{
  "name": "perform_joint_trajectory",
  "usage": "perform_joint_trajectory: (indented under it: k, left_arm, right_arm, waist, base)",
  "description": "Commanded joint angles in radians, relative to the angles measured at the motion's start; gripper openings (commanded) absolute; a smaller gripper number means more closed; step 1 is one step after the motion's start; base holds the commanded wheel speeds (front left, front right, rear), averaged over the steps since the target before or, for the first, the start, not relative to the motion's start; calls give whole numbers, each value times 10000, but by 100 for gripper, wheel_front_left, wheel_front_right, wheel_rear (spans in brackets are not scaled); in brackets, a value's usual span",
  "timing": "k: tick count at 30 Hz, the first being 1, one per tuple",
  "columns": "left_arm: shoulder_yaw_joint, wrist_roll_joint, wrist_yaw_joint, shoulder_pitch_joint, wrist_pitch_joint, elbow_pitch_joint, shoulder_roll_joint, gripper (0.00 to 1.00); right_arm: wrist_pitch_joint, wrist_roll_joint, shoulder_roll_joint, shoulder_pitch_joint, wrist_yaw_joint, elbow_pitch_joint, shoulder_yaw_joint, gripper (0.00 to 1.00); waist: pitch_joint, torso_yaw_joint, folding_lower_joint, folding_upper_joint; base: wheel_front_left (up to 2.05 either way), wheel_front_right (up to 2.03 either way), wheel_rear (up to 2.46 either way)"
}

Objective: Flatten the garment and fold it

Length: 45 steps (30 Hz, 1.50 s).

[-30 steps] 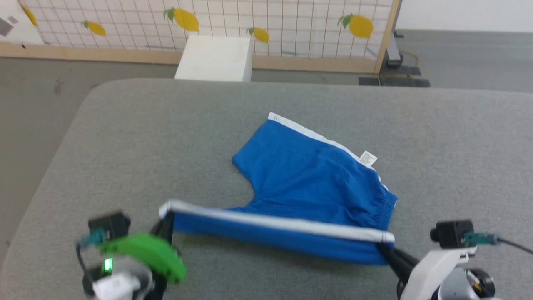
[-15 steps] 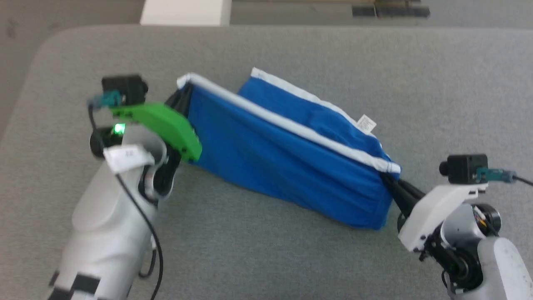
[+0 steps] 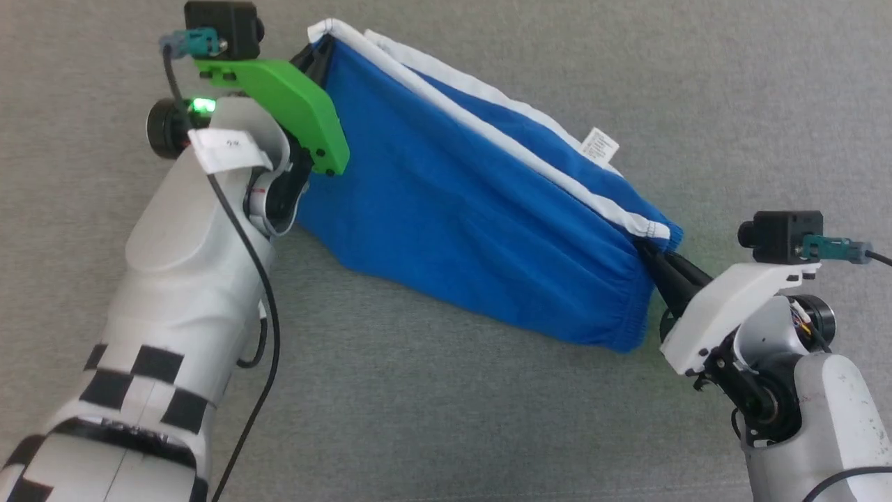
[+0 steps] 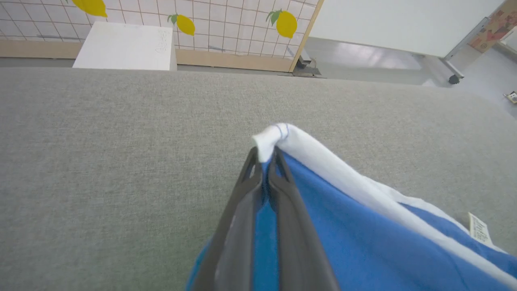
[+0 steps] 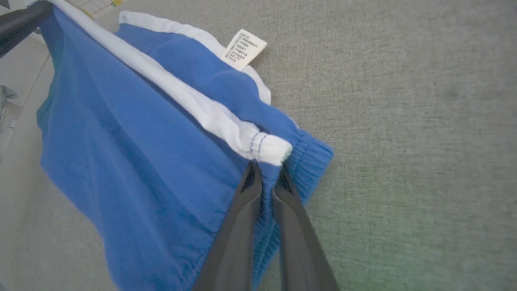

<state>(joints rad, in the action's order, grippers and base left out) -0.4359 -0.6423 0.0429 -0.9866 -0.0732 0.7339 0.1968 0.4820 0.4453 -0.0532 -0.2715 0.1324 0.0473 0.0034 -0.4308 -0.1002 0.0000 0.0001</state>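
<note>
Grey cloth covers the bench (image 3: 446,418), which runs past every side of the head view, so its rim is cut off there. The garment (image 3: 453,209) is stretched slantwise across the middle, one blue layer doubled over another, with a white band (image 3: 488,132) along its far side. The left hand (image 3: 317,50) meets the garment's far-left corner, half hidden behind a green bracket (image 3: 293,104). The right hand (image 3: 655,261) pinches its far-right corner. A label (image 3: 599,146) sticks out past the band. Bare bench lies all round the garment.

From the left wrist, the left hand (image 4: 264,155) is pressed together on the band's corner of the garment (image 4: 343,242). Beyond the garment the bench (image 4: 101,161) ends, with a white box (image 4: 125,46) and a lemon-print screen (image 4: 226,24) behind. The label (image 4: 478,230) sits near the frame's edge.

From the right wrist, the right hand (image 5: 264,169) nips the band's other end on the garment (image 5: 121,141). The print on the label (image 5: 243,48) is too blurred to read. Dark fingers (image 5: 20,20) of the left hand are cut off at the garment's far corner. Open bench (image 5: 404,121) lies beside the garment.
</note>
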Motion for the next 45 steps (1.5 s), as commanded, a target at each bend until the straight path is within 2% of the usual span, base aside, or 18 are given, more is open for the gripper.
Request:
perform_joint_trajectory:
  k: [1,9,15,16,17,18,19,27,34,36,38,43,45]
  left_arm:
    - [-18,99,71,-303,93,161,-25,0]
    - [-180,180,328,-1085,244,1241,-38,0]
    - [-290,196,341,-1415,85,2005,-71,0]
    - [-292,183,336,-1433,47,2098,-73,0]
    - [-304,185,319,-1470,45,2242,-72,28]
    - [-278,155,303,-1487,87,2315,-89,64]
    - [-280,139,308,-1506,111,2403,-112,100]
    - [-380,156,398,-1655,612,2764,-257,100]
    - [-646,479,480,-1490,1784,2766,-151,100]
    - [-684,549,529,-1251,2415,2574,-74,100]
    - [-626,603,533,-595,3085,2106,84,100]
    - [-325,689,331,1026,3330,695,529,100]
    - [-53,840,103,1926,3341,-402,821,100]
  right_arm:
    - [-86,-64,10,-151,-17,65,13,0]
    - [-205,154,26,-366,-17,230,400,0]
    - [-333,433,28,-434,-17,334,676,0]
    - [-350,482,28,-437,-17,344,700,21]
    - [-368,566,28,-437,-17,360,767,94]
    - [-390,605,28,-433,-17,364,796,100]
    - [-407,655,28,-424,-17,364,834,100]
    - [-547,849,29,-197,-17,238,650,100]
    - [-941,557,29,240,-17,-109,-30,100]
    - [-1030,451,29,446,-17,-208,-165,100]
    - [-1232,67,29,824,-17,-397,-343,100]
    - [-1326,-1020,29,1607,-17,-847,-553,100]
    - [-1259,-1362,29,1992,-17,-1061,-584,100]
  waist:
    - [-456,-397,0,-1]
    - [-835,-726,0,-1]
    - [-987,-842,0,-1]
    - [-993,-849,0,-1]
    - [-992,-855,0,-1]
    - [-986,-854,0,-1]
    - [-976,-846,0,-1]
    - [-639,-652,0,-1]
    - [273,-371,0,-1]
    - [620,-306,0,-1]
    - [1218,-182,0,-1]
    - [2028,81,0,-1]
    - [2295,171,0,-1]
  base:
    - [0,0,0]
    - [0,0,0]
    - [0,0,0]
    - [0,0,0]
    - [0,0,0]
    - [0,0,0]
    - [0,0,0]
    - [0,0,0]
    - [0,0,0]
    - [0,0,0]
    - [0,0,0]
    - [0,0,0]
    - [0,0,0]
